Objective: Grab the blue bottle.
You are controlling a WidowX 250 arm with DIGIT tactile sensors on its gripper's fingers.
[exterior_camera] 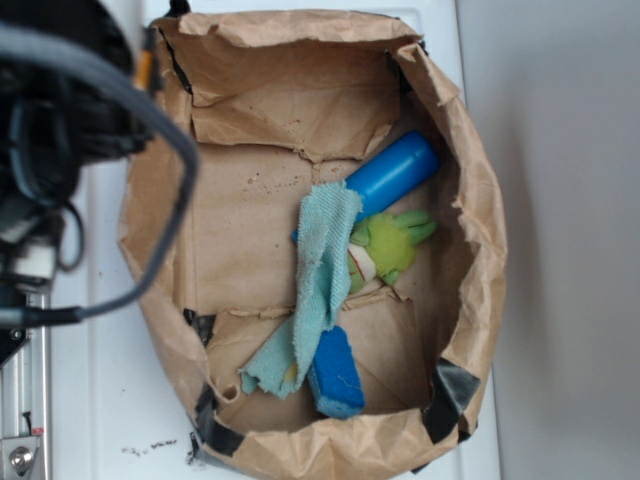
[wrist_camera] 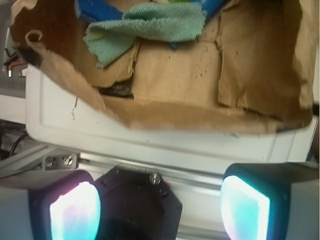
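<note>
jaws apart, blue bottle point(exterior_camera: 393, 173) ungrasped

The paper bag point(exterior_camera: 470, 200) lies open on the table point(exterior_camera: 100, 400); in it the blue bottle point(exterior_camera: 395, 172) lies far right, the plush toy point(exterior_camera: 390, 245) just nearer, the cloth point(exterior_camera: 320, 270) draped left of both, over the sponge point(exterior_camera: 335, 375) nearest

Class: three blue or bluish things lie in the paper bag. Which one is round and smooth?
The blue bottle, a smooth cylinder beside the green plush toy. The blue sponge is a flat block; the teal cloth is limp terry.
</note>
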